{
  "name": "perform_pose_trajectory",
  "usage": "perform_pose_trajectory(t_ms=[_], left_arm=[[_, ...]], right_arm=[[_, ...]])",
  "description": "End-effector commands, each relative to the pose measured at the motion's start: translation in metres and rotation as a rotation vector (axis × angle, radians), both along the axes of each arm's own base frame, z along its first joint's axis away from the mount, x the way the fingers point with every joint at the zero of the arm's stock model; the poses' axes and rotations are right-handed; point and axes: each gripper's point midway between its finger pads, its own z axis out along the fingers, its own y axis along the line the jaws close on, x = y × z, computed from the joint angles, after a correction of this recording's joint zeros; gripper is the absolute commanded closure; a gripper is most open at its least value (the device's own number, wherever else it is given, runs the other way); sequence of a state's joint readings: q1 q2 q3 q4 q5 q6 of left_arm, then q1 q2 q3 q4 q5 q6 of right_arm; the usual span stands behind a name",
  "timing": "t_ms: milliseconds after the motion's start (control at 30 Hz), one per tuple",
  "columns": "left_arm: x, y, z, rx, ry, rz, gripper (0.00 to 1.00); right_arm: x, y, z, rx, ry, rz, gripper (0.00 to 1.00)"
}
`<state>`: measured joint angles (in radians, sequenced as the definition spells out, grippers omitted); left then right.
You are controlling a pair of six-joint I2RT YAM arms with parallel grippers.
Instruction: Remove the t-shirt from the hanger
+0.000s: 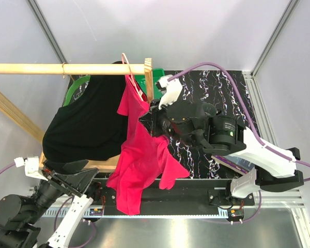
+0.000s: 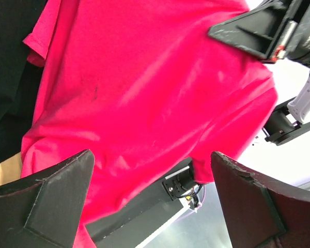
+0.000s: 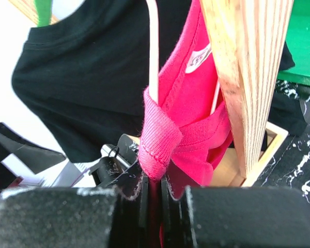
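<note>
A red t-shirt (image 1: 139,155) hangs from a pale pink hanger (image 1: 128,67) hooked on the wooden rail (image 1: 67,68). My right gripper (image 1: 147,121) is at the shirt's neck. In the right wrist view it (image 3: 154,178) is shut on a fold of the ribbed collar (image 3: 157,137), just below the hanger's thin arm (image 3: 153,46). My left gripper (image 1: 72,168) is low at the left and open. In its own view the jaws (image 2: 151,155) stand wide apart in front of the shirt's lower body (image 2: 144,88), holding nothing.
A black t-shirt (image 1: 88,124) hangs on the same rail, left of the red one. The rack's wooden upright (image 3: 250,77) stands right beside the collar. A green object (image 1: 140,82) and a black marbled mat (image 1: 222,98) lie behind the rack.
</note>
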<state>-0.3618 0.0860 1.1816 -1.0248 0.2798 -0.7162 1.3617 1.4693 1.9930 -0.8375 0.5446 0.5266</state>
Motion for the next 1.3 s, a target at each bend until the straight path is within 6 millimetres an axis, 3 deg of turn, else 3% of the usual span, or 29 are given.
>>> perform_pose_trajectory(t_ms=[0, 133, 333, 467, 700, 900, 1000, 1067, 1100, 1267], left_arm=[[0.005, -0.003, 0.000, -0.004, 0.009, -0.006, 0.01], [0.007, -0.003, -0.002, 0.003, 0.011, -0.004, 0.01], [0.015, -0.006, -0.008, 0.014, 0.038, -0.001, 0.01], [0.017, -0.006, -0.008, 0.007, 0.037, 0.002, 0.01], [0.020, -0.007, -0.013, 0.008, 0.047, 0.003, 0.01], [0.024, -0.010, -0.009, 0.010, 0.039, -0.006, 0.01], [0.029, -0.016, -0.004, 0.008, 0.032, -0.032, 0.01], [0.034, -0.022, 0.006, -0.001, 0.013, -0.052, 0.01], [0.034, -0.027, 0.010, -0.004, 0.006, -0.080, 0.01], [0.051, -0.050, 0.052, -0.042, -0.063, -0.182, 0.02]], right_arm=[[-0.008, -0.016, 0.052, 0.131, -0.070, 0.041, 1.00], [-0.015, -0.027, 0.040, 0.124, -0.097, 0.085, 1.00], [-0.020, -0.047, 0.056, 0.200, -0.173, 0.106, 1.00], [-0.025, -0.049, 0.066, 0.205, -0.206, 0.143, 1.00], [-0.029, -0.052, 0.061, 0.159, -0.259, 0.192, 1.00], [-0.040, -0.061, 0.032, 0.112, -0.320, 0.272, 1.00], [-0.042, -0.063, 0.000, 0.072, -0.327, 0.292, 1.00], [-0.046, -0.059, -0.010, 0.079, -0.320, 0.317, 1.00], [-0.047, -0.055, -0.024, 0.063, -0.309, 0.332, 1.00], [-0.044, -0.038, -0.050, 0.047, -0.306, 0.338, 1.00]])
